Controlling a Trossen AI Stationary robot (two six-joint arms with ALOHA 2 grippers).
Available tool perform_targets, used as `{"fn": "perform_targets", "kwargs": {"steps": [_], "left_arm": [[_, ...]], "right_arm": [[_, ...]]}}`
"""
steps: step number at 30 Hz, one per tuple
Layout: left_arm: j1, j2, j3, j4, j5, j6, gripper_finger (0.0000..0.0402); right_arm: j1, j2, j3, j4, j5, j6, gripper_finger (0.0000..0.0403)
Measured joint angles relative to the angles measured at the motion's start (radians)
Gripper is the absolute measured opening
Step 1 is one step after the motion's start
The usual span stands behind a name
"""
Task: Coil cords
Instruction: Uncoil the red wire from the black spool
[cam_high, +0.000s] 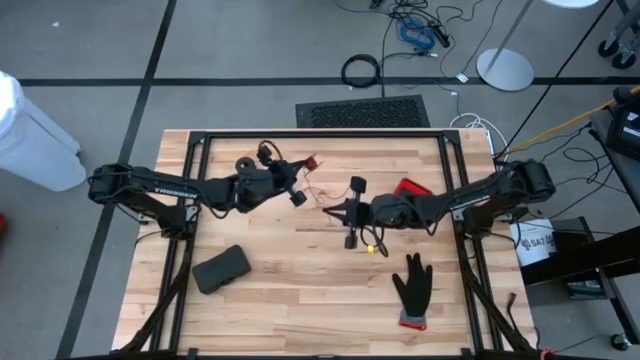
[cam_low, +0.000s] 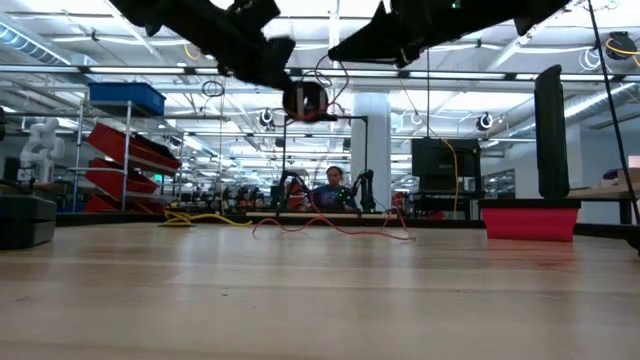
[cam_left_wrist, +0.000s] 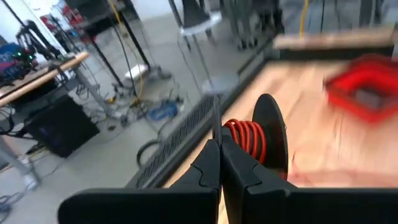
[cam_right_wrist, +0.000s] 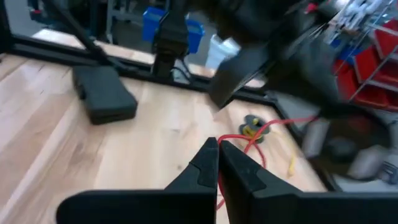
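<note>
Above the middle of the wooden table (cam_high: 300, 290), the left gripper (cam_left_wrist: 219, 142) hangs with fingers pinched tight on the edge of a small black spool (cam_left_wrist: 272, 140), part-wound with tight, even turns of red cord (cam_left_wrist: 247, 138). The spool sits just ahead of the fingertips, its axle running crosswise to them. From it the unwound cord sags toward the right gripper (cam_right_wrist: 218, 147), close alongside, whose fingers are clamped on the thin red strand. Farther out, loose red loops trail over the boards, and a bit of yellow-tan cord (cam_high: 371, 248) lies over by the left arm. The left arm holds the spool, so winding looks to turn on it.
</note>
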Motion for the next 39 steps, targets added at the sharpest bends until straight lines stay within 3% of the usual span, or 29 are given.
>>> {"fn": "perform_targets", "kwargs": {"steps": [4, 9, 13, 16, 22, 29, 39], "left_arm": [[0.000, 0.000, 0.000, 0.134, 0.084, -0.061, 0.0000], [-0.006, 0.000, 0.000, 0.160, 0.242, -0.136, 0.0000], [-0.021, 0.000, 0.000, 0.131, 0.292, -0.140, 0.0000], [-0.034, -0.005, 0.000, 0.061, 0.279, -0.099, 0.0000], [-0.046, -0.006, 0.000, -0.133, 0.086, -0.024, 0.0000], [-0.054, -0.006, 0.000, -0.172, 0.062, -0.018, 0.0000], [-0.057, -0.006, 0.000, -0.151, 0.082, -0.018, 0.0000]], "right_arm": [[0.009, 0.034, 0.000, -0.028, 0.004, 0.039, 0.0000], [-0.026, 0.049, -0.001, -0.152, 0.142, 0.099, 0.0000], [-0.066, 0.049, -0.001, -0.252, 0.240, 0.129, 0.0000], [-0.090, 0.047, -0.001, -0.314, 0.326, 0.145, 0.0000], [-0.099, 0.006, -0.001, -0.377, 0.446, 0.163, 0.0000], [-0.090, -0.078, -0.001, -0.505, 0.383, 0.228, 0.0020], [-0.006, -0.139, -0.001, -0.522, 0.234, 0.264, 0.0158]]}}
